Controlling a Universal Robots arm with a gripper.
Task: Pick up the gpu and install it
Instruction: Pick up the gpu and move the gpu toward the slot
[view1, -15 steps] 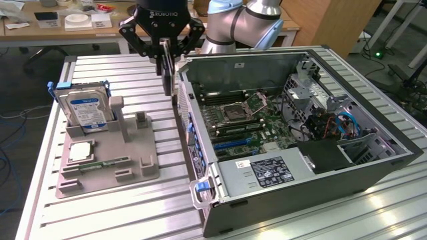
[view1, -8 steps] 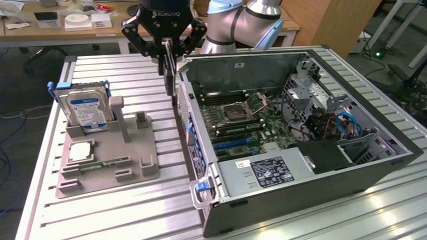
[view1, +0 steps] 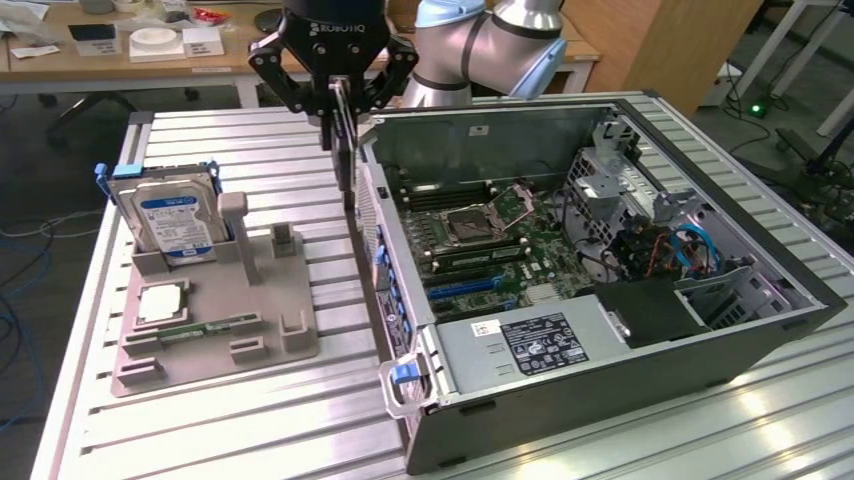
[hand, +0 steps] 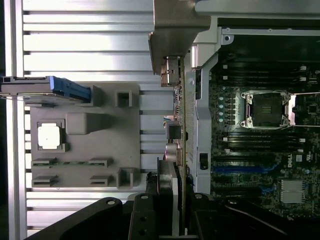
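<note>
**GPU's up in the air, not in a slot yet**

Here's where we're at: the black two-fingered claw (view1: 342, 100) is pinched narrow on the top edge of the thin flat black gpu card (view1: 346, 160), which hangs straight below it. We reckon that's so the connector edge points down. The card sits right by the nearest wall of the open dark grey computer case (view1: 747, 330), which lies on its side so the green motherboard (view1: 494, 250) faces up. On the claw's other side is the grey moulded parts holder (view1: 214, 345), with the silver blue-labelled hard drive (view1: 171, 220) standing in it.
</note>
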